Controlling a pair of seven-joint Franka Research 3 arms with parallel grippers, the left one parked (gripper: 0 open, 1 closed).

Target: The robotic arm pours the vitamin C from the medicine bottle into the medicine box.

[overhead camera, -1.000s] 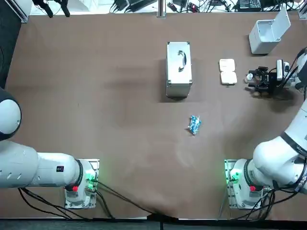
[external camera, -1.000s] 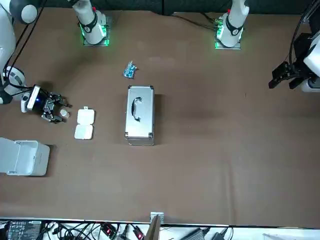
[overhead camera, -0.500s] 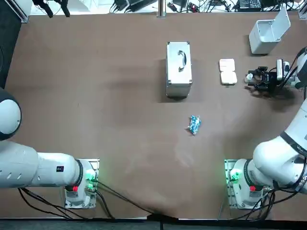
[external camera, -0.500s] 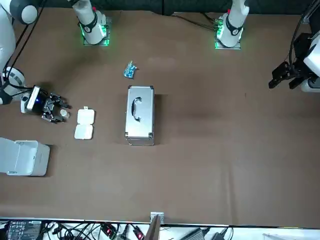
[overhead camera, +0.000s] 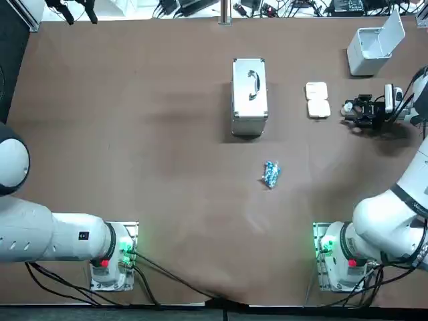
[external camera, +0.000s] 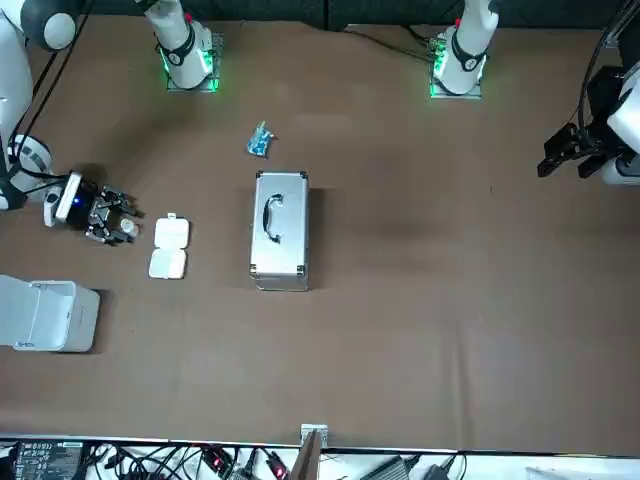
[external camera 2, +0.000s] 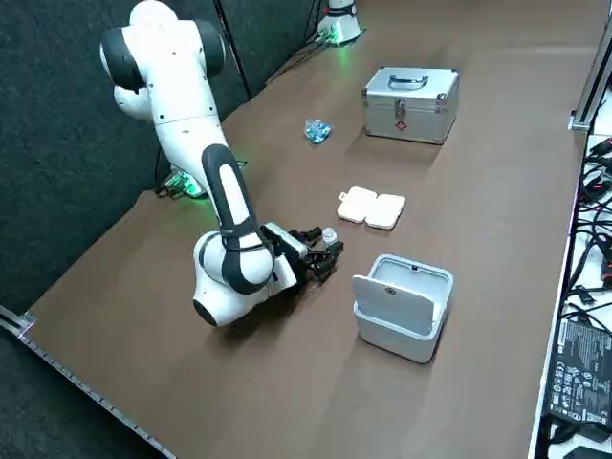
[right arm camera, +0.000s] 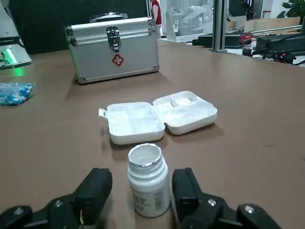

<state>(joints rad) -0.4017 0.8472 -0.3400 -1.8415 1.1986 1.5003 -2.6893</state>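
I find the right tool low over the bench, fingers spread either side of the upright medicine bottle, not yet closed on it. The medicine box lies open just beyond, compartments showing empty. I judge grasp, lift and pour all outstanding. The brown bench also carries a silver case, a blue packet and a white bin; cables line its far edge.
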